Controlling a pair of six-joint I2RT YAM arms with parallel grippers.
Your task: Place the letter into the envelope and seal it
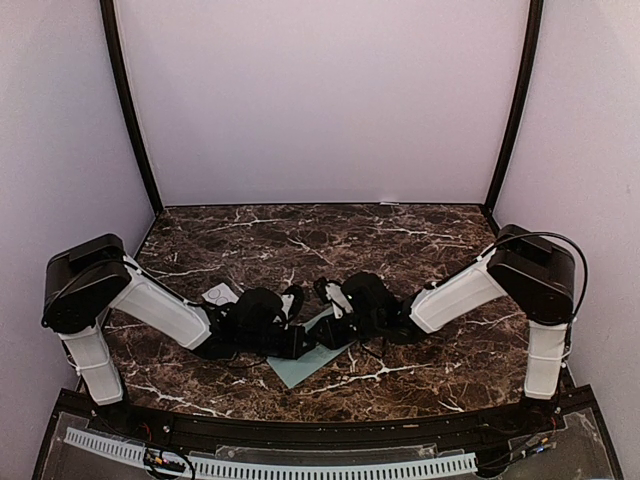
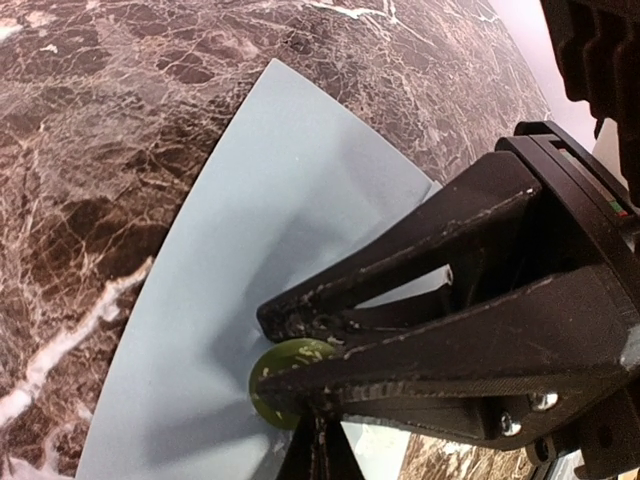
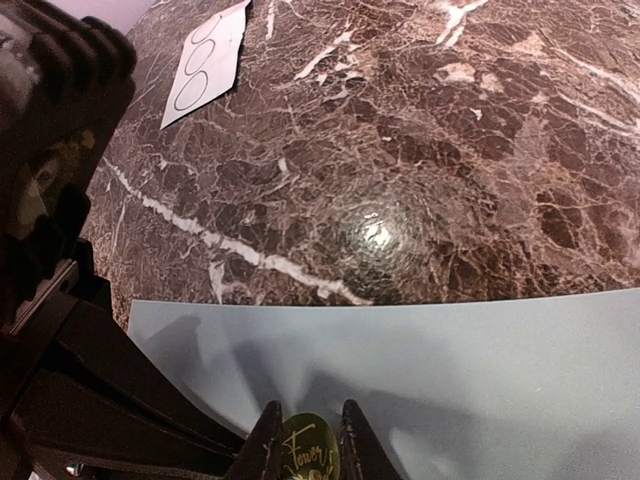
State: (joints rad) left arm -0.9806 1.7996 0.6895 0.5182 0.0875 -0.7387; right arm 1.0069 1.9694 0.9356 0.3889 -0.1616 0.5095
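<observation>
The envelope [image 1: 300, 365] lies flat on the surface [image 1: 400, 240] between our two hands. Our left hand [image 2: 275, 345] is pressed together, its tip right by a round green sticker [image 2: 275, 395] over the envelope. Our right hand [image 3: 308, 440] is part open around that sticker.

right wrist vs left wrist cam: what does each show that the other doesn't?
Right wrist only: white strip with circles on the table, and gold lettering on the green sticker. Left wrist only: the left gripper with its closed tips meeting at the sticker's edge. Both: the pale blue envelope, the sticker, the marble table.
</observation>
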